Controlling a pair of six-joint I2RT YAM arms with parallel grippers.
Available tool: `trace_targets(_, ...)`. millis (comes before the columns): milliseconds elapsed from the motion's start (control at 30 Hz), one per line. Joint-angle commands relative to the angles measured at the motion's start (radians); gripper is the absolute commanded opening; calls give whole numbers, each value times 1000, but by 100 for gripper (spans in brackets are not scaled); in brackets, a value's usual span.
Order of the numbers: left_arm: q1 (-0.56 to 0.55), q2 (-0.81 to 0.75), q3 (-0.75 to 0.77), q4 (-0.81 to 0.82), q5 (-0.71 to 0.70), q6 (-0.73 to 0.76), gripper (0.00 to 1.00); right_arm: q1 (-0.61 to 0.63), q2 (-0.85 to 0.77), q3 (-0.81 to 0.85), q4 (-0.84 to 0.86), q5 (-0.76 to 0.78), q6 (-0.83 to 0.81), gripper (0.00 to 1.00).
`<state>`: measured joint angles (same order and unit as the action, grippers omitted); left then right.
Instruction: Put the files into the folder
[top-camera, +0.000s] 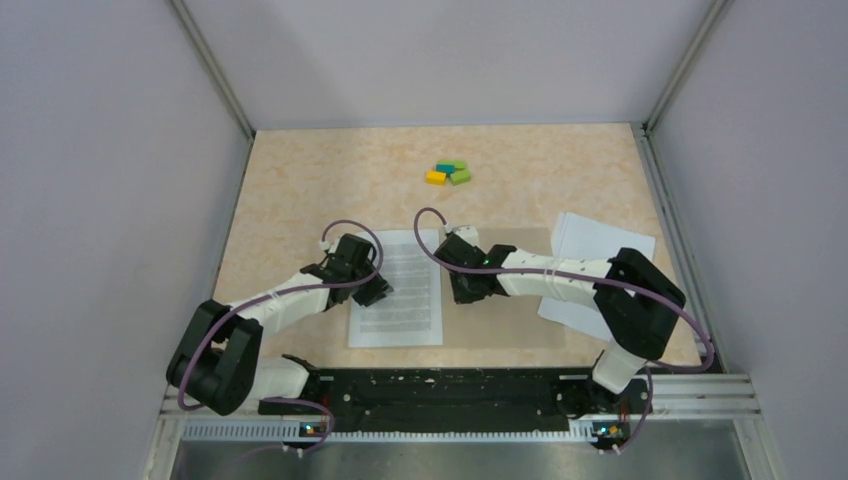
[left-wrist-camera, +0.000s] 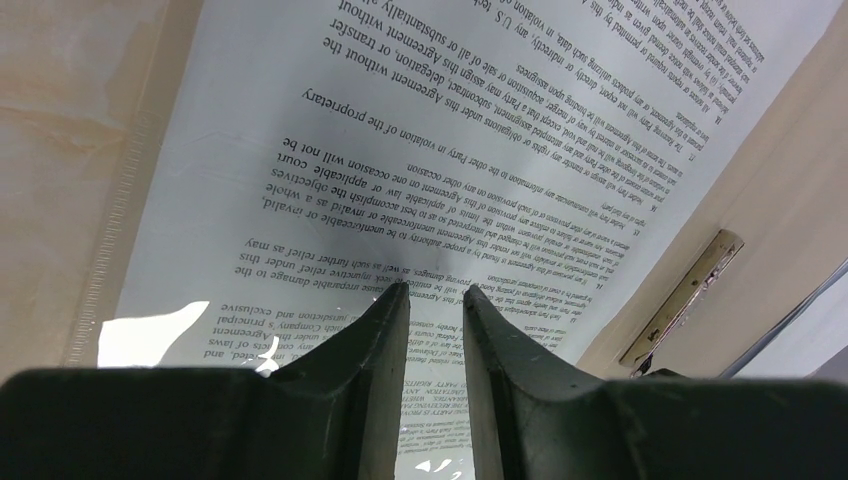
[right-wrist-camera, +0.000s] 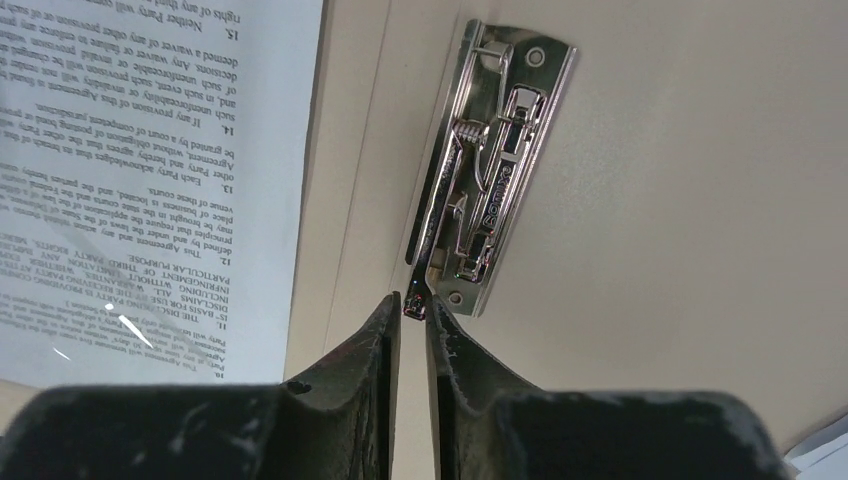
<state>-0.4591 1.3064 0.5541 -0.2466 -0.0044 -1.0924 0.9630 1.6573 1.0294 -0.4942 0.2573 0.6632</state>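
The tan folder (top-camera: 520, 322) lies open and flat on the table. A printed white sheet (top-camera: 400, 300) lies on its left half, glossy as if under clear film. My left gripper (top-camera: 372, 290) rests on that sheet (left-wrist-camera: 400, 150), its jaws a narrow gap apart with only the paper showing between them (left-wrist-camera: 435, 292). My right gripper (top-camera: 465, 290) is at the folder's spine. There its jaws (right-wrist-camera: 412, 300) are closed to a thin gap on the black tip of the metal clip's lever (right-wrist-camera: 490, 170). More white sheets (top-camera: 598, 250) lie at the folder's right edge.
Small coloured blocks (top-camera: 448, 173) sit at the back of the beige table (top-camera: 300, 180). Grey walls stand on three sides. The metal clip also shows at the right of the left wrist view (left-wrist-camera: 690, 290).
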Motion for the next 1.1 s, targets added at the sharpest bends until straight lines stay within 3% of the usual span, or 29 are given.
trace_targets(0,4,19,-34,-74,-81,12,32,20,20,30,13,16,27,15)
trace_targets(400,4,28,-27,-92,-96,6,32,21,40,13,-5,54,29,7)
trace_targets(1067,5,55,-24,-97,-94,-4,31,37,31,23,20,49,25,12)
